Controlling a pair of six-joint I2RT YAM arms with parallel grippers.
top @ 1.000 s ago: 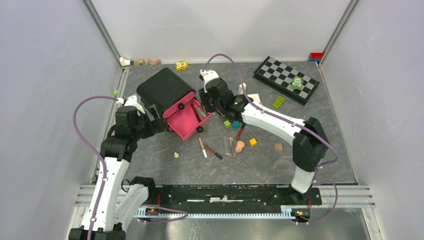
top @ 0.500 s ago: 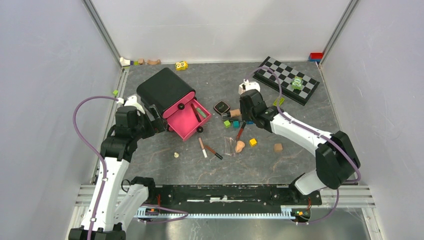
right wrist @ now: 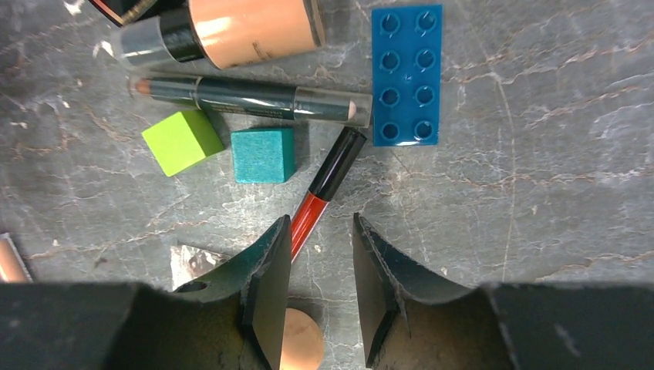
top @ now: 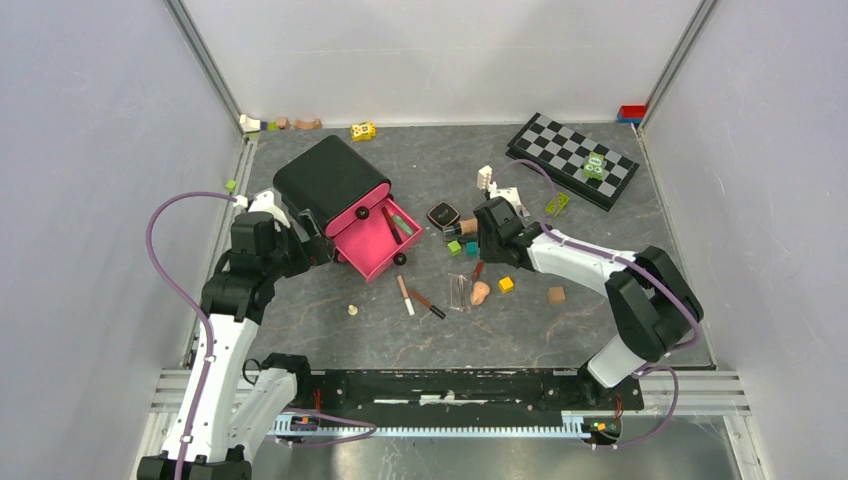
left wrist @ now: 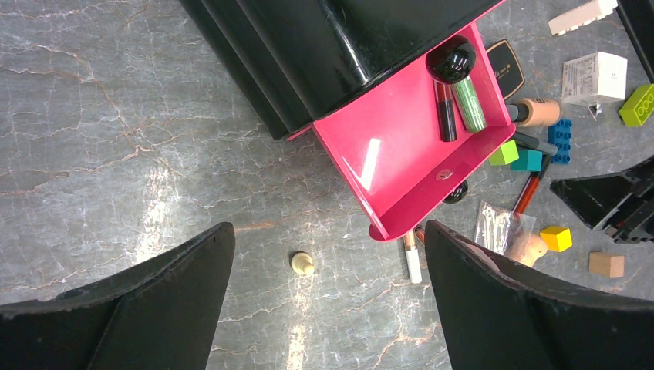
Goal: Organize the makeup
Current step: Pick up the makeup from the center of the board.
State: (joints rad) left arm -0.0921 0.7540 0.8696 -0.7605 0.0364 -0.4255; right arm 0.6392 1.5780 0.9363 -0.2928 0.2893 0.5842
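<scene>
Right claw (right wrist: 318, 258) narrowly parted, empty, low over red tube (right wrist: 324, 193) lying on counter (right wrist: 540, 154). Sits off-centre: could pinch only the tip and flick it, or bump teal block (right wrist: 264, 154) just beyond. Left claw (left wrist: 328, 231) wide, empty, facing pink drawer (left wrist: 362, 123). A second ago: right claw at that drawer, now back among the scatter.

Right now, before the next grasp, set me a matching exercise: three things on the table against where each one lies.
Things:
1. green glittery tube
2. red lip-gloss tube with black cap
3. small teal cube

Places:
A. beside the lime green cube
B. inside the pink drawer
C. on the table at the tips of the right gripper

Pairs: 1-B, 2-C, 3-A
</scene>
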